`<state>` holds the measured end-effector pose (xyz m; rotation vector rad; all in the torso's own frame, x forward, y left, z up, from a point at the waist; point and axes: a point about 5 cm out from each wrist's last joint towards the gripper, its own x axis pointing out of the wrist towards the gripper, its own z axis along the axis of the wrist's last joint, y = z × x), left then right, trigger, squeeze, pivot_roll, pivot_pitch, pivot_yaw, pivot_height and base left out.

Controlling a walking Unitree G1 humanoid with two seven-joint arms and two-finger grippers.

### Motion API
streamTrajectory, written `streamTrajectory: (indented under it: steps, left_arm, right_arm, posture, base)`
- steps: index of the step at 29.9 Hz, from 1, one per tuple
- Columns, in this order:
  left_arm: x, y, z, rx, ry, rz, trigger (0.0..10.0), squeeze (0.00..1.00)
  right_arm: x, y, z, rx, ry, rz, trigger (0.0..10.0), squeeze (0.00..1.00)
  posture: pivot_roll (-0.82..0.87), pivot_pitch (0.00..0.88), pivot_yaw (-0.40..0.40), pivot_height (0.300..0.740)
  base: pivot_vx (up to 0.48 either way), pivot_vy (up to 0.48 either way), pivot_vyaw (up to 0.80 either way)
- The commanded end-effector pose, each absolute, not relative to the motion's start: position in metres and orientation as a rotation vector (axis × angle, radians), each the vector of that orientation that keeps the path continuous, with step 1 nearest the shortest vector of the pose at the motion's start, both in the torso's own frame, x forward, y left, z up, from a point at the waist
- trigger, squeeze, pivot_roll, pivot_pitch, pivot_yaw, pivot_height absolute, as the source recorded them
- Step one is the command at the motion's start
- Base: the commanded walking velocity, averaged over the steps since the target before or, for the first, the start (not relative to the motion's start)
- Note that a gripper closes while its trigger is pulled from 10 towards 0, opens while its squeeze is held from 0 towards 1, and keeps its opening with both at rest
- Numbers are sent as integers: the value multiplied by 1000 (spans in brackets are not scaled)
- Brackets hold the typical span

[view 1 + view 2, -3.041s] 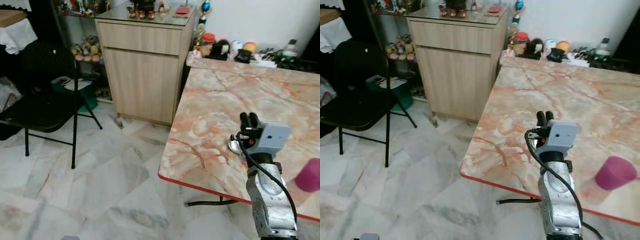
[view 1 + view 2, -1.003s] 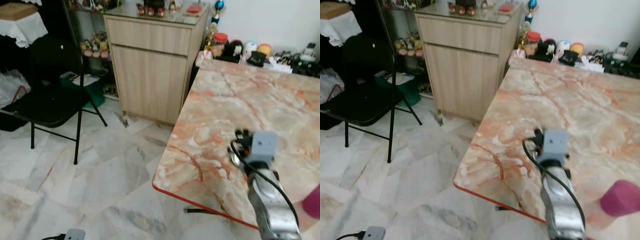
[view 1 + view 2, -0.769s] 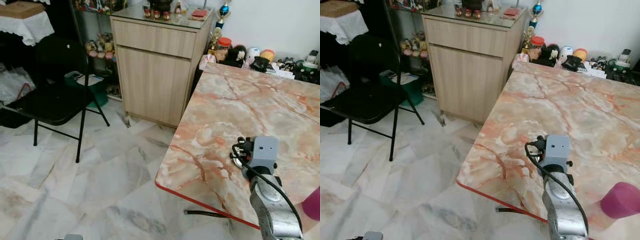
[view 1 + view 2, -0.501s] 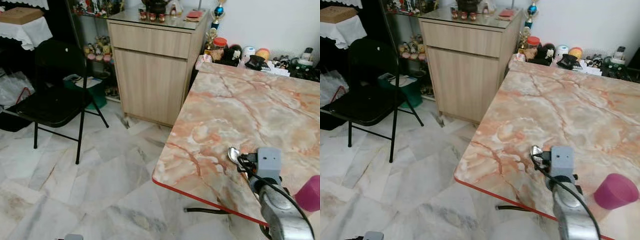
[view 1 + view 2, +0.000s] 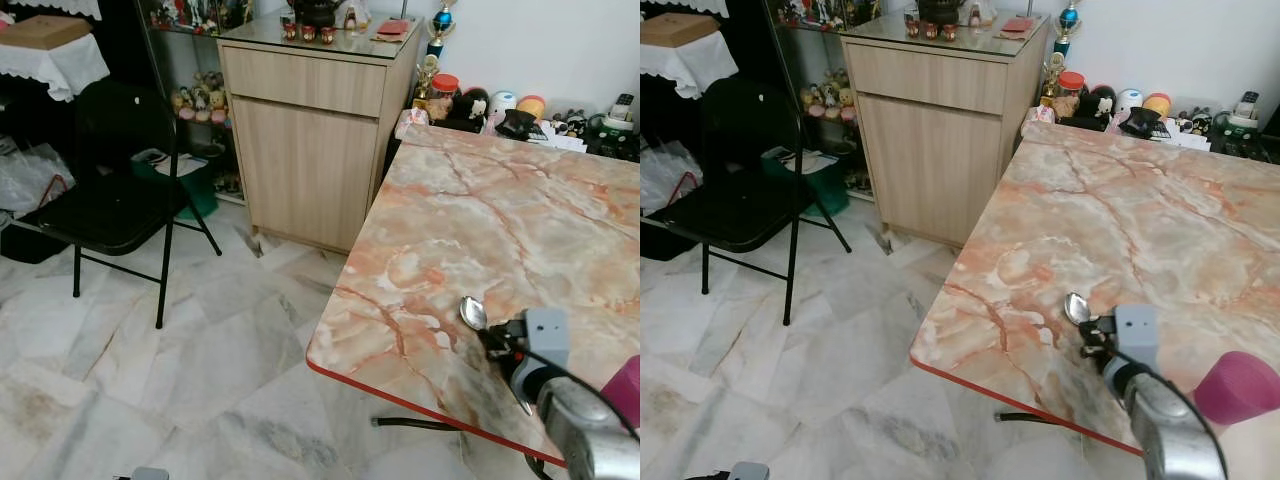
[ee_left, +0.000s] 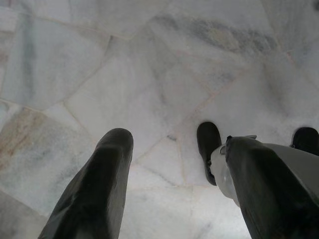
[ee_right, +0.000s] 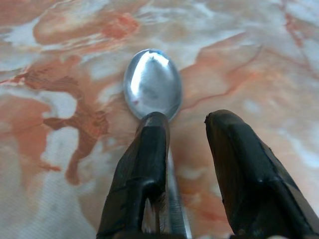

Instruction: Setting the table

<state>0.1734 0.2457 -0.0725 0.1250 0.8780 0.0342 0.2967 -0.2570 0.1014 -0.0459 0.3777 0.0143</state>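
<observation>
Right gripper (image 7: pixel 187 149) low over the marble table (image 5: pixel 520 200) near its front edge, fingers spread, nothing pinched; one spoon (image 7: pixel 152 90) lies flat beneath them (bowl pointing away). One pink cup (image 5: pixel 1237 387) just beside the arm. Beyond: one wooden cabinet (image 5: pixel 315 140), one black folding chair (image 5: pixel 110 190). Left gripper (image 6: pixel 174 189) spread above floor.

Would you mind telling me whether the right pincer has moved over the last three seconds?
Yes: the right pincer has moved down toward the table, low over the spoon.

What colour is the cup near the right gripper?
Magenta pink cup, clearest in the right eye view.
</observation>
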Motion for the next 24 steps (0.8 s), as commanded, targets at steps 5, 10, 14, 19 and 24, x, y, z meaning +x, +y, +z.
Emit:
streamTrajectory:
  steps: [5,10,14,19,24]
  left_arm:
    - [168,247,-75,150,903,18,10000,0]
    - [166,250,-75,151,906,27,10000,0]
    - [164,253,-75,150,909,34,10000,0]
    - [163,253,-75,148,914,36,10000,0]
    - [164,253,-75,146,913,36,10000,0]
  right_arm:
    - [297,-263,104,-50,370,5,10000,0]
    - [297,-256,103,-14,365,47,10000,0]
    - [297,-249,103,7,360,78,10000,0]
    - [296,-247,101,-5,387,98,10000,847]
    - [293,-251,99,-22,416,110,10000,0]
  posture:
    - [-4,96,12,740]
    - [3,120,11,740]
    - [7,133,13,740]
    - [8,142,15,740]
    - [7,144,14,740]
  base:
    - [0,0,0]
    - [0,0,0]
    - [0,0,0]
    - [0,0,0]
    - [0,0,0]
